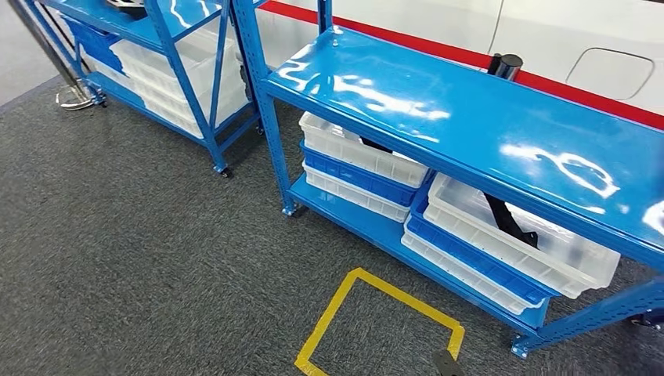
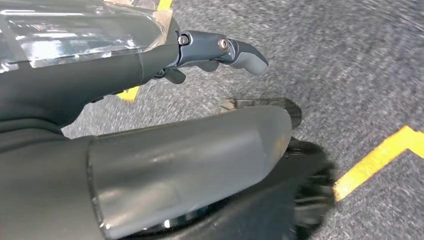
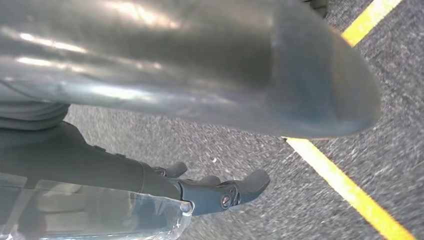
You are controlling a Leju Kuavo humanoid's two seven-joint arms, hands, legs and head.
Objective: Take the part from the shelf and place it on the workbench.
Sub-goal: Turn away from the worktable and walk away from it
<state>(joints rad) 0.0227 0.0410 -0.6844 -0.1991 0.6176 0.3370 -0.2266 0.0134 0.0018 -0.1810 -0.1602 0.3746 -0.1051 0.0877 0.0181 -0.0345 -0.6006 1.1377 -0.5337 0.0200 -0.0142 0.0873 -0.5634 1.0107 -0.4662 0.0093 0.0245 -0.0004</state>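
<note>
Black part (image 1: 509, 219) lies in upper white bin (image 1: 548, 254) under blue shelf top (image 1: 485, 125). Left hand (image 2: 220, 52) and right hand (image 3: 220, 192) hang released, holding nothing. Risk: hand catching the shelf edge when reaching

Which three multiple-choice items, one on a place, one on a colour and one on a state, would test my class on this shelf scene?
1. Where does the black part lie?
A. In a white bin on the lower shelf
B. On the floor
C. On the shelf top

2. What colour is the floor tape square?
A. Red
B. Yellow
C. Green

3. What does the left robot hand hold?
A. The part
B. A bin
C. Nothing

Answers: 1 A, it rests in the white bin under the shelf top; 2 B, the outline is yellow; 3 C, its fingers hang over bare carpet.
</note>
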